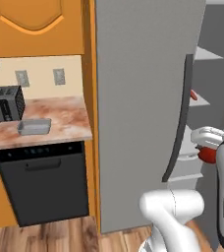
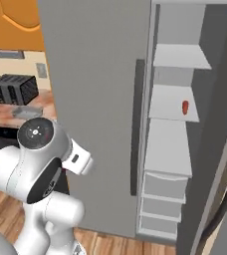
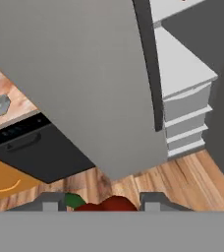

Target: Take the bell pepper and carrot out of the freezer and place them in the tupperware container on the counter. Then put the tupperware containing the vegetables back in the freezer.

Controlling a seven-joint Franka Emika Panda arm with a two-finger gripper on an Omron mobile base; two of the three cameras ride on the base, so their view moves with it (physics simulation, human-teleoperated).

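The bell pepper [image 3: 106,204] sits between the two dark tips of the claw [image 3: 103,203], red and glossy with its green stem turned to the left in the hand view, so the claw is closed on it and carries it out in front of the freezer [image 1: 143,98]; in the left base view a red patch of the bell pepper [image 1: 208,155] shows just under the white hand at the right edge, level with the lower shelves. The carrot [image 2: 185,107] lies on a pale middle shelf inside the open freezer, toward the right side of that shelf, and in the left base view the carrot [image 1: 193,95] peeks out past the edge of the door. The freezer door stands open with its long dark curved handle [image 1: 180,118] facing the near side, and below the shelves are pale drawers [image 2: 163,201]. To the left of the freezer the tupperware container [image 1: 34,126] rests on the surface [image 1: 67,120], near its front edge, with nothing in it, well apart from the bell pepper. Just behind and to the left of it stands the toaster [image 1: 5,104]. Under the surface is the black dishwasher front [image 1: 42,182], and the floor [image 3: 182,179] is wood
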